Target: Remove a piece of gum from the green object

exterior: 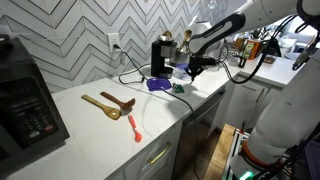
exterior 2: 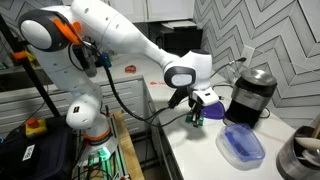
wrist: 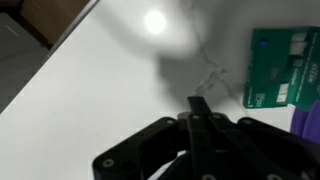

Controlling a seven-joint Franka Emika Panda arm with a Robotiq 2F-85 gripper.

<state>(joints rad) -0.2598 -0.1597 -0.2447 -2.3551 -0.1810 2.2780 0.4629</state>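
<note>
The green object (wrist: 285, 65) is a flat green pack lying on the white counter, at the upper right of the wrist view. It shows as a small green patch in both exterior views (exterior: 178, 89) (exterior 2: 196, 121). My gripper (wrist: 197, 105) hangs just above the counter, beside the pack and a little apart from it. Its fingers are pressed together, and I see nothing between the tips. In both exterior views the gripper (exterior: 193, 72) (exterior 2: 197, 108) points down beside the pack's spot.
A purple container (exterior: 158, 84) (exterior 2: 240, 145) lies next to the pack. A black coffee machine (exterior: 163, 55) (exterior 2: 250, 95) stands behind it. Wooden spoons (exterior: 108, 105) and a red utensil (exterior: 134, 127) lie further along the counter. A black appliance (exterior: 25, 105) stands at the counter's end.
</note>
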